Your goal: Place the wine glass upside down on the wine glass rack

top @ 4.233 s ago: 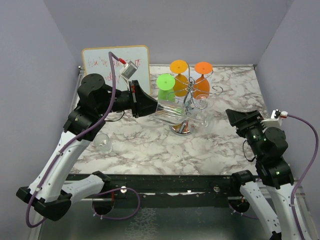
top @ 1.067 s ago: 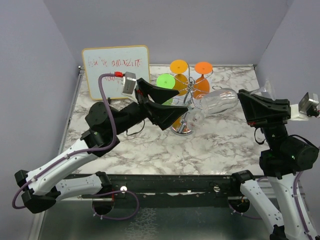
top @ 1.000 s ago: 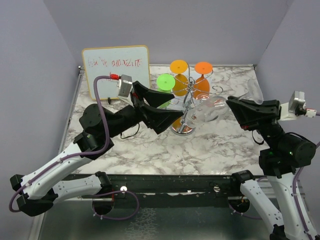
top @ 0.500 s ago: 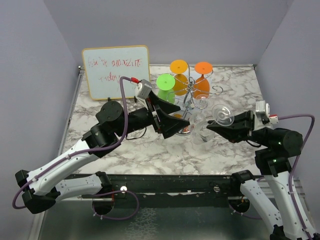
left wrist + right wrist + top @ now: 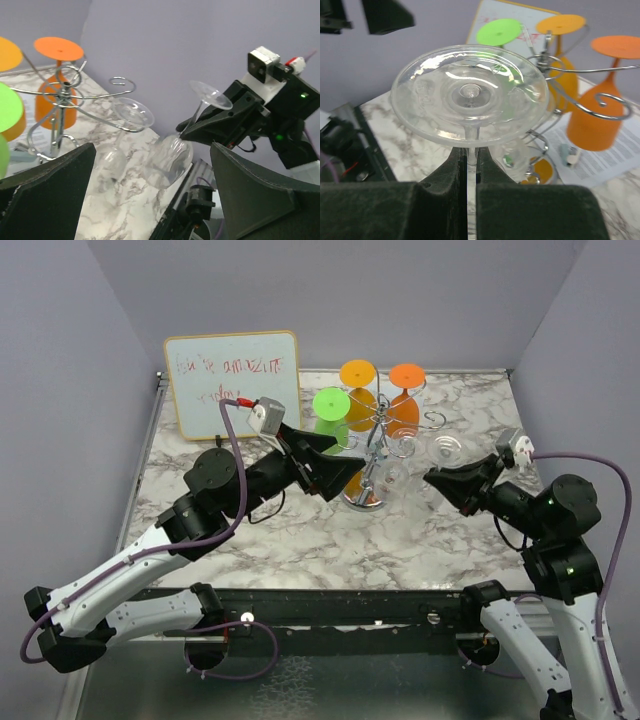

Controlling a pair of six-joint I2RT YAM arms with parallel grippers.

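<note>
Top external view: the grey-veined white marble worktop [image 5: 300, 535] carries a framed whiteboard with red scribble [image 5: 232, 380], propped at its far left corner and clear of the work. Both arms reach in from the near edge toward the chrome wire wine glass rack [image 5: 362, 499]. It stands well in from the far edge, a little right of the middle, where either arm can get at it.

Plastic glasses hang from its spiral arms bowl down, their feet resting on the wire: a green glass [image 5: 331, 403], an orange glass [image 5: 357, 373] and a second orange glass [image 5: 406, 375]. The left wrist view shows a hung clear glass [image 5: 131, 112] seated the same way on the side toward the right edge.

The left gripper [image 5: 350, 456] hovers just beside the rack on its left-edge side, fingers spread wide with nothing between them. It seems posted to steady the stand, though it appears to touch nothing.

The right gripper [image 5: 467, 167] is clamped on the stem of the clear wine glass [image 5: 470, 95], just under the foot. The glass is carried foot up and bowl down, somewhat tilted, in the air between the rack and the right edge, near the wire but apart from it. Gripping the stem leaves the foot free, probably so the stem can slide into a free curled arm [image 5: 122, 78] and the foot catch on it. The hanging is not yet done, and the stem likely needs lining up with the spiral's opening.
</note>
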